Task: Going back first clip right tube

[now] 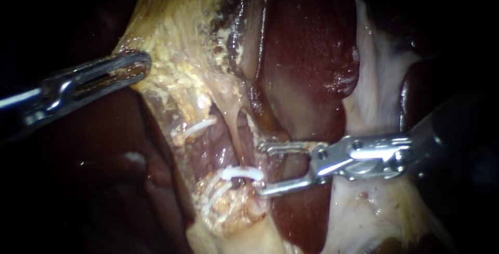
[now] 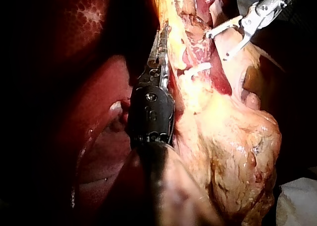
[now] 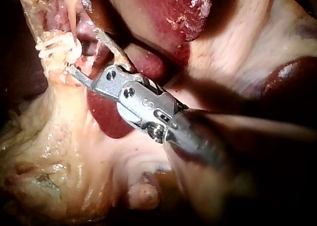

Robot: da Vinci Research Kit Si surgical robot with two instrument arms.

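- Endoscope view: left instrument (image 1: 138,67) came in from the left; its tool was clamped on the edge of the yellow fatty tissue (image 1: 176,72), jaws lying together with tissue caught between them.
- That tissue was drawn into a taut peak at the tool.
- Right instrument (image 1: 262,168) came in from the right, shaft dark and partly in shadow. Its tool stood apart, with a wide gap between the two jaws and nothing gripped.
- White clip (image 1: 240,173) sat across the right tube (image 1: 240,129), low on it, just ahead of the open jaws. The lower jaw's tip lay right by the clip's near end; I could not tell whether they were touching.
- Second clip (image 1: 200,126), also white, sat further left and higher on the neighbouring tissue, well apart from both tools.
- Dark red liver (image 1: 306,51) filled the ground above and behind the right tool; pale tissue lay under its shaft.
- Left wrist view: the left tool's jaws were pressed flat against the yellow tissue, no gap showing; the right tool showed ahead of it, forked open.
- Right wrist view: open jaws ahead of the shaft, white clip just beyond their tips, red liver beneath.
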